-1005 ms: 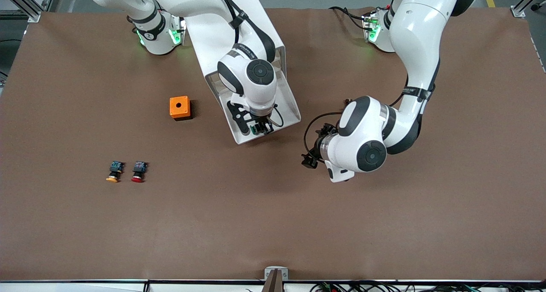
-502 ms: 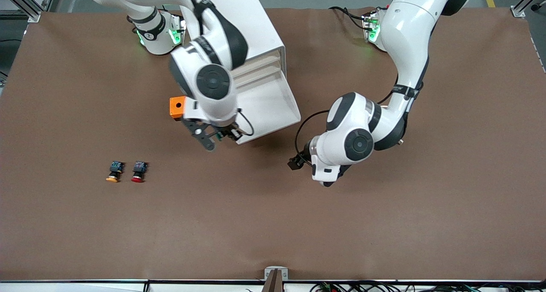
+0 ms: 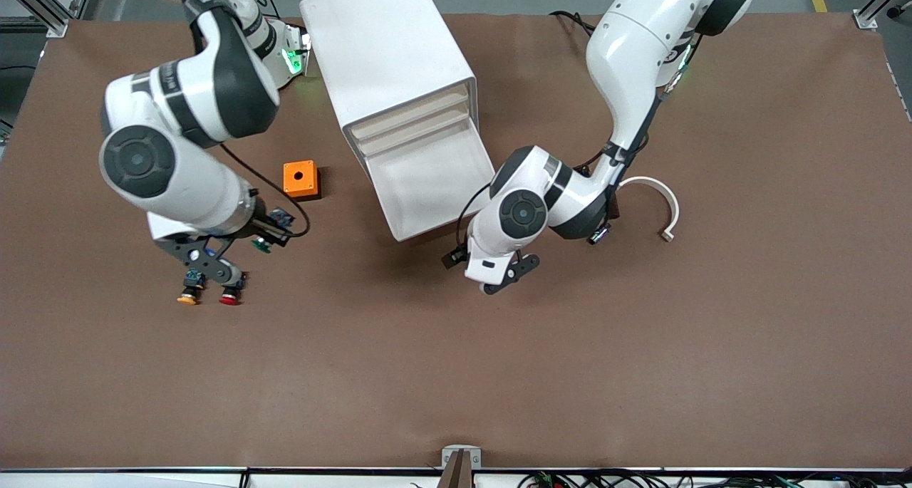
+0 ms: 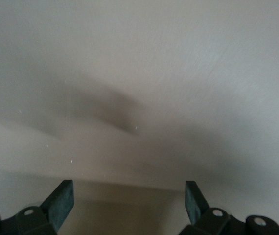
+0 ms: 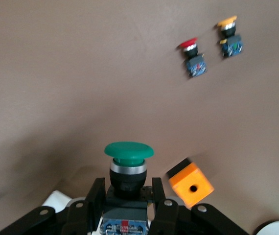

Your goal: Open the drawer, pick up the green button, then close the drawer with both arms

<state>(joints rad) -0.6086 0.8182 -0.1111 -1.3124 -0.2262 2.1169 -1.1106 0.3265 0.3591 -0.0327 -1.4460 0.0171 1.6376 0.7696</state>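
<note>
1. Right gripper [image 3: 260, 244]: hanging over the bare brown table [image 3: 456, 374], high up and off to one side of the red-capped button [image 3: 230, 296] and yellow-capped button [image 3: 188, 296]; its fingers [image 5: 93, 198] are clamping the green-capped button [image 5: 128, 164] by its black body, cap pointing away from the wrist.
2. Green-capped button: sitting in the air between the right gripper's fingers, outside the drawer [image 3: 431, 189], toward the right arm's end of the table.
3. Drawer: standing pulled out of the white cabinet [image 3: 388, 53], its shallow white tray showing open toward the front camera; two cream slats are showing above it on the cabinet face.
4. Left gripper [image 4: 129, 203]: hovering just beside the drawer's front corner, toward the left arm's end; its fingers [image 4: 61, 198] are standing spread with nothing between them, facing a pale blurred surface in the left wrist view.
5. Orange box [image 3: 301, 179]: resting on the table beside the cabinet, toward the right arm's end, one round hole showing on top.
6. Red-capped and yellow-capped buttons: lying side by side, apart, nearer the front camera than the orange box.
7. White curved strip [image 3: 659, 203]: lying on the table beside the left arm.
</note>
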